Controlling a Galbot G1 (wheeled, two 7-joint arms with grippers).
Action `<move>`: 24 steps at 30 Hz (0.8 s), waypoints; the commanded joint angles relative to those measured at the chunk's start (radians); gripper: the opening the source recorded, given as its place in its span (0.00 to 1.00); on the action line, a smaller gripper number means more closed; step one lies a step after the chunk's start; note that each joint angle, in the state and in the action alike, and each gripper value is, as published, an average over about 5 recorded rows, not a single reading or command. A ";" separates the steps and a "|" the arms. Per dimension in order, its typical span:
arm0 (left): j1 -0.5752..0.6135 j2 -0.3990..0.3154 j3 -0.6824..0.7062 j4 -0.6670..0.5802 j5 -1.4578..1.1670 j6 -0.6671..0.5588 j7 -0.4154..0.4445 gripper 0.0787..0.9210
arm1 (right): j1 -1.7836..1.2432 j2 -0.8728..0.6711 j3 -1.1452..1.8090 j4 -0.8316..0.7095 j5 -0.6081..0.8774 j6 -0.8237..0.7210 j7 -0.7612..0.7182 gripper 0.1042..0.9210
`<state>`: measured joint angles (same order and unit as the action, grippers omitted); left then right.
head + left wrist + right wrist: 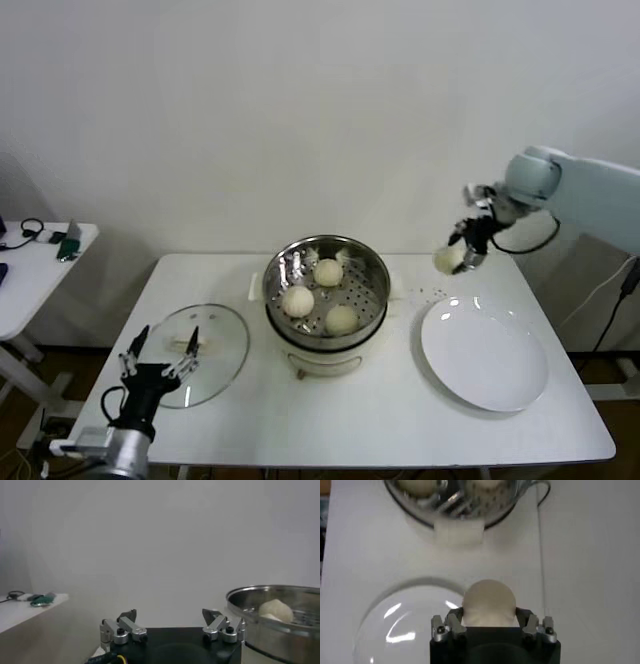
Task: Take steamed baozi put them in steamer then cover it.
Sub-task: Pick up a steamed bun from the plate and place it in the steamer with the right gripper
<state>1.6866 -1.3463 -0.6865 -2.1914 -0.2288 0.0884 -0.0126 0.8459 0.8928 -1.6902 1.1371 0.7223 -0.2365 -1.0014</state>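
Observation:
The shiny steamer stands mid-table with three cream baozi on its perforated tray. Another baozi hangs in the air above the far edge of the white plate, right of the steamer, with my right gripper shut on it; in the right wrist view the baozi sits squeezed between the jaws. The glass cover lies flat on the table left of the steamer. My left gripper waits open at the cover's near-left edge, with nothing in it.
An empty white plate lies right of the steamer. A small side table with cables stands at far left. The steamer's rim shows beside the left gripper in the left wrist view.

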 commanded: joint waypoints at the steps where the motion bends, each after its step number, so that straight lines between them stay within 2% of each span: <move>1: -0.004 0.011 0.011 -0.025 -0.010 0.002 0.009 0.88 | 0.212 0.276 -0.196 0.063 0.343 -0.049 0.086 0.73; 12: 0.009 0.042 -0.005 -0.018 -0.031 -0.016 0.008 0.88 | 0.050 0.436 -0.198 0.042 0.403 -0.084 0.163 0.73; 24: 0.013 0.059 -0.016 -0.007 -0.056 -0.020 0.006 0.88 | -0.056 0.450 -0.226 -0.006 0.335 -0.092 0.175 0.72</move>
<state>1.6974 -1.2979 -0.7006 -2.2043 -0.2738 0.0707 -0.0068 0.8561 1.2788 -1.8863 1.1555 1.0503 -0.3181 -0.8511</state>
